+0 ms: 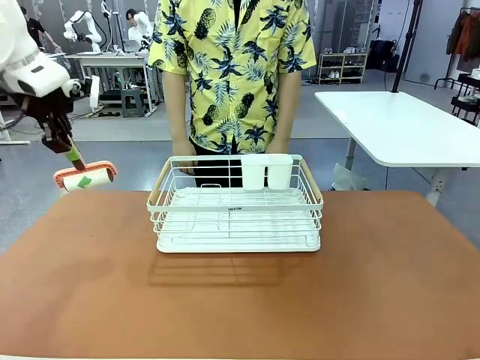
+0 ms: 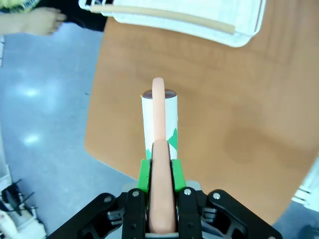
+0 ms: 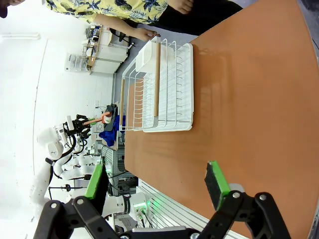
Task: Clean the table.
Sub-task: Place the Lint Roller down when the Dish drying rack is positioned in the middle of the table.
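Observation:
The reddish-brown table (image 1: pixel 225 300) fills the foreground. My left gripper (image 1: pixel 70 152) hangs above the table's far left corner, shut on the orange handle of a lint roller (image 1: pixel 85 178). In the left wrist view the handle (image 2: pixel 160 189) runs between the green pads (image 2: pixel 144 174), and the white roll (image 2: pixel 159 117) with a green arrow hovers over the table's edge (image 2: pixel 99 144). My right gripper (image 3: pixel 155 184) is open above the table (image 3: pixel 249 99), nothing between its fingers.
A white wire rack (image 1: pixel 236 202) with two white cups (image 1: pixel 266 171) stands at the table's far middle. A person in a yellow patterned shirt (image 1: pixel 232 67) stands behind it, hands near its far rim. A white-topped table (image 1: pixel 405 127) is at the back right.

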You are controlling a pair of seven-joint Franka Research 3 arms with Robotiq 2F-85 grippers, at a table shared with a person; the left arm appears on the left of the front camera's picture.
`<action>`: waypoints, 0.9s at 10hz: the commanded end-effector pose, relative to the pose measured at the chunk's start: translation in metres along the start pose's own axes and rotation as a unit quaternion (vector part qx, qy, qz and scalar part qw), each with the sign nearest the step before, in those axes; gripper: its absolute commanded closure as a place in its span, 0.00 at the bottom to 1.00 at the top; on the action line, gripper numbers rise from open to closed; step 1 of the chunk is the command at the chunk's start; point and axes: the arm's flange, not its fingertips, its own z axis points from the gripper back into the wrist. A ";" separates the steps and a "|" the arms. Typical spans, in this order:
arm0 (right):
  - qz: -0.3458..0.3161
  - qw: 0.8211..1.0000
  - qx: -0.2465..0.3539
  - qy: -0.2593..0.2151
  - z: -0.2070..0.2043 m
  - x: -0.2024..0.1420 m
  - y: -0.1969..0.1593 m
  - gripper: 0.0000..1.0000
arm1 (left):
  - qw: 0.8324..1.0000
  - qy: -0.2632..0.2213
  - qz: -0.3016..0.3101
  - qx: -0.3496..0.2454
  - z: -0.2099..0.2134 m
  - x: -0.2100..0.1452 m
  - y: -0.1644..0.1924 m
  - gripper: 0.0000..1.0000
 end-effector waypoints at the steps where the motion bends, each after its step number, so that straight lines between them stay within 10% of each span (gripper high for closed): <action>1: 0.005 1.000 0.006 0.000 0.001 -0.002 0.002 0.00 | 0.999 -0.015 0.031 -0.028 -0.014 -0.020 -0.014 0.79; 5: 0.005 1.000 0.006 0.000 0.001 -0.002 0.002 0.00 | 1.000 -0.003 0.006 -0.005 -0.009 -0.004 -0.007 0.79; 9: 0.005 1.000 0.006 0.000 0.001 -0.002 0.002 0.00 | 0.987 -0.041 -0.148 0.050 -0.058 -0.022 -0.014 0.79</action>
